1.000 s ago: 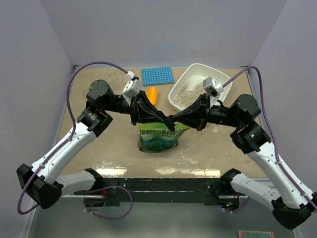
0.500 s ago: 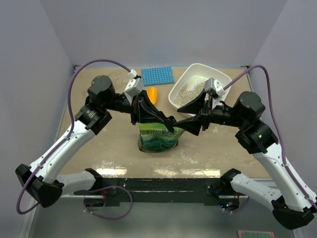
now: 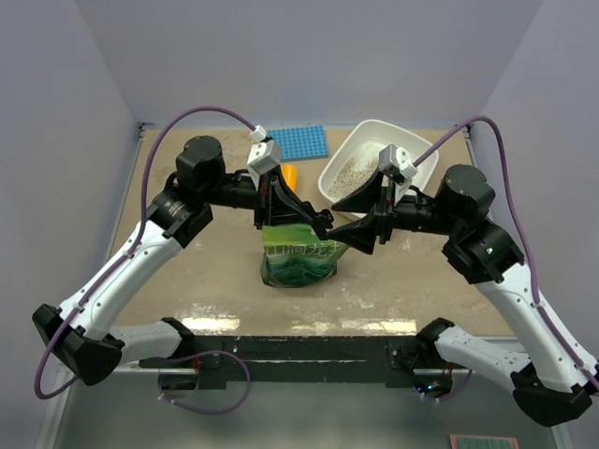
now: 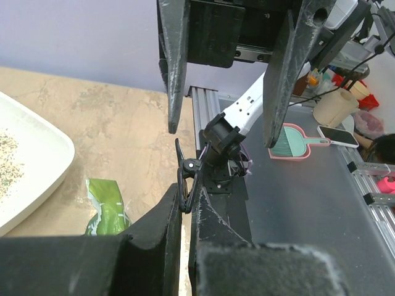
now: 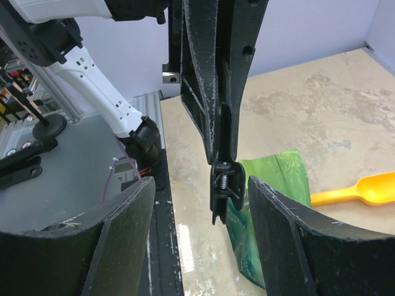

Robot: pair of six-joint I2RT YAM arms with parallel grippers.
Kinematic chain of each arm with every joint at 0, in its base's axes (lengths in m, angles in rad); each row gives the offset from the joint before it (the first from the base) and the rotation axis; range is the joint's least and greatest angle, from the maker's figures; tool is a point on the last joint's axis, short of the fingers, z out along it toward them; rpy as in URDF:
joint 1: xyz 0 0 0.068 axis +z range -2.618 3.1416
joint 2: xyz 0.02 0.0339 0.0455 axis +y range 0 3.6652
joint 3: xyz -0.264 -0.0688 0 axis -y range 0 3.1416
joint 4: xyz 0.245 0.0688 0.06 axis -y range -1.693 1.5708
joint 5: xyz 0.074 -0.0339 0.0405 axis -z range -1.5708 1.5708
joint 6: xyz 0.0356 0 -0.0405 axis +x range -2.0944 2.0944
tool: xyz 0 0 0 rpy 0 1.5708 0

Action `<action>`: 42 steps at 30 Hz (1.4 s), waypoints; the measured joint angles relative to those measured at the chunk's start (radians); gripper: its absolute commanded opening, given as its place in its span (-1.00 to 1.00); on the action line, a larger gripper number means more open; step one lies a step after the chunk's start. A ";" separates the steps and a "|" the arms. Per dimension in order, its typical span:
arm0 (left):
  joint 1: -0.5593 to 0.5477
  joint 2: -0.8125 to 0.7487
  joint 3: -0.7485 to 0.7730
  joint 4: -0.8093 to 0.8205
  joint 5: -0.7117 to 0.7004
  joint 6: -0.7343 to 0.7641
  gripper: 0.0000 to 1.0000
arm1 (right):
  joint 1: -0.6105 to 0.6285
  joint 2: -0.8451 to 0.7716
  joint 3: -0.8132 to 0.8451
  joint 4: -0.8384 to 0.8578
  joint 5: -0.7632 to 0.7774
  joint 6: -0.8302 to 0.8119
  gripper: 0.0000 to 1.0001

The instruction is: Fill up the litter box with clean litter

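Note:
The white litter box (image 3: pixel 417 152) stands at the back right with clean litter (image 3: pixel 354 172) heaped inside; its rim (image 4: pixel 43 161) also shows in the left wrist view. A green foil bag (image 3: pixel 298 261) stands upright mid-table. Above it my left gripper (image 3: pixel 320 227) is shut on a small black spring clip (image 4: pixel 187 177), also seen in the right wrist view (image 5: pixel 222 185). My right gripper (image 3: pixel 350 228) faces it from the right, open, its fingers either side of the clip without touching it. In that wrist view the right gripper (image 5: pixel 200 183) holds nothing.
An orange scoop (image 3: pixel 288 177) lies behind the bag, and a blue studded mat (image 3: pixel 298 142) lies at the back. Light glints on the tabletop in front of the bag. The dark rail with both arm bases runs along the near edge.
My right gripper has let go of the clip and opened partway. The left gripper keeps the clip and has shifted a little toward the back.

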 measured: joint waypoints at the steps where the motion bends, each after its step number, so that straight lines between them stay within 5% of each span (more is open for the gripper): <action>1: 0.000 0.000 0.001 -0.006 -0.002 0.003 -1.00 | 0.000 0.006 0.000 0.000 0.000 0.000 0.32; 35: 0.000 0.000 0.032 -0.060 -0.005 0.031 -1.00 | 0.000 0.047 -0.021 0.036 -0.023 0.013 0.08; 40: 0.000 0.000 0.032 -0.059 -0.005 0.031 -1.00 | 0.000 0.068 -0.022 0.053 -0.029 0.022 -0.37; 42: 0.000 0.000 0.033 -0.058 -0.005 0.030 -0.99 | 0.000 0.080 -0.023 0.055 -0.034 0.024 -1.00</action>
